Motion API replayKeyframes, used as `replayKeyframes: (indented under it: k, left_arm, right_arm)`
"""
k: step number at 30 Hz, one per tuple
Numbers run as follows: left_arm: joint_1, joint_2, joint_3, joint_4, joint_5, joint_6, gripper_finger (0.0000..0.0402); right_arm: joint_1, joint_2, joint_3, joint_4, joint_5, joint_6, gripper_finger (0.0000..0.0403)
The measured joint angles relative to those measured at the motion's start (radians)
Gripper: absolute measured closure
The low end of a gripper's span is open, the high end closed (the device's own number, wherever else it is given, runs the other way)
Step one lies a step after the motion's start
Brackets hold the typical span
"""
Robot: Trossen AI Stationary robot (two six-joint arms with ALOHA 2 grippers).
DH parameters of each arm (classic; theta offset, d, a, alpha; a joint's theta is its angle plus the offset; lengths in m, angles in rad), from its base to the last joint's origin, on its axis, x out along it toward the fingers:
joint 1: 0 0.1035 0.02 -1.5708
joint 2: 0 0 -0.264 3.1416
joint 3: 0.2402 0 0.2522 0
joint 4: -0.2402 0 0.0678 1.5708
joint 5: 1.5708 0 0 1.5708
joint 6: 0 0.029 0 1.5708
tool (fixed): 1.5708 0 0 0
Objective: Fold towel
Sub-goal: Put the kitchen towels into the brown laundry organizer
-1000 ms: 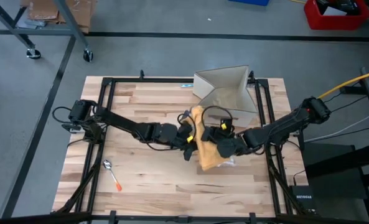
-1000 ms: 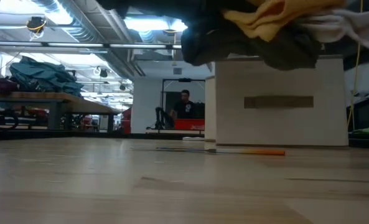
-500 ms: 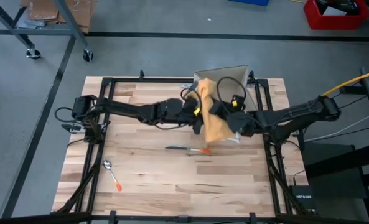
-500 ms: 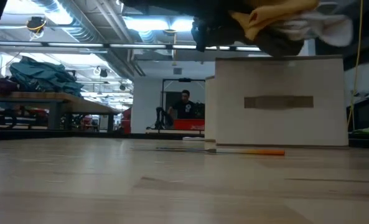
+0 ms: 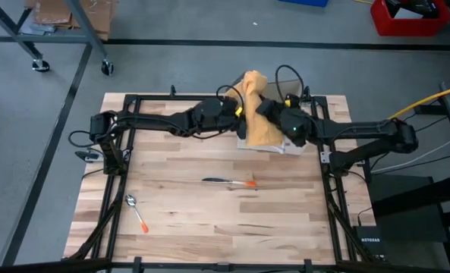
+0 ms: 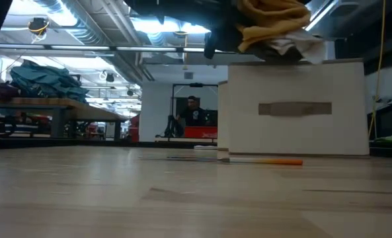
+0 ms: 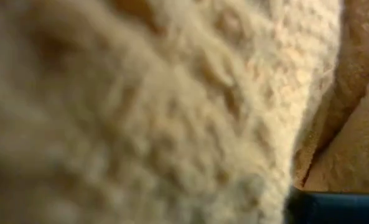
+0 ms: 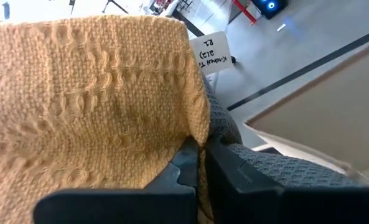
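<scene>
The towel (image 5: 256, 114) is a bunched yellow-orange cloth, held in the air between my two grippers over the box (image 6: 295, 109) at the table's far right. White and grey cloth (image 6: 291, 47) hangs bunched under it. My left gripper (image 5: 238, 115) meets the towel from the table's left side, and in the left wrist view the towel (image 7: 172, 106) hides its fingers. My right gripper (image 8: 201, 167) comes from the right and is shut on the towel (image 8: 91, 99). A white label (image 8: 209, 53) sticks up behind the cloth. My left gripper is at the towel's left side (image 5: 243, 114), coming in about level from the table's left. The cloth hides its fingers, so the part and the hold cannot be told. My right gripper pinches the towel's edge (image 8: 195, 142) between its two fingers (image 8: 184, 168), coming in from the table's right, with grey cloth (image 8: 259, 165) lying against the other finger. The towel is lifted clear of the table and hangs bunched below the fingers.
A utensil with an orange handle (image 5: 228, 182) lies in the middle of the wooden table (image 5: 194, 227). A spoon with an orange handle (image 5: 136, 212) lies near the left front. The table's black frame rails (image 5: 130, 114) run along its left and right sides.
Both grippers have risen and gone toward the table's far edge with the bunched towel, from the middle of the table to above the box. The orange-handled utensil that lay under them now shows on the table.
</scene>
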Motion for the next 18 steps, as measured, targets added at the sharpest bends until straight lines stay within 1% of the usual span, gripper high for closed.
replayKeyframes:
  k: [4,7,14,18]
  left_arm:
    - [0.022,0.003,0.0,0.028,-0.003,-0.001,0.0382]
    - [0.032,0.012,0.0,0.062,-0.007,-0.012,0.0381]
    - [0.042,0.058,0.002,0.224,-0.004,-0.031,0.0383]
    - [0.044,0.081,0.016,0.239,0.0,-0.034,0.0383]
  right_arm:
    - [-0.059,0.0,0.002,0.039,-0.065,-0.023,0.0386]
    - [-0.087,0.001,0.021,0.038,-0.089,-0.065,0.0386]
    - [-0.104,-0.012,0.073,-0.01,-0.084,-0.171,0.0394]
    - [-0.104,-0.011,0.095,-0.079,-0.049,-0.196,0.0395]
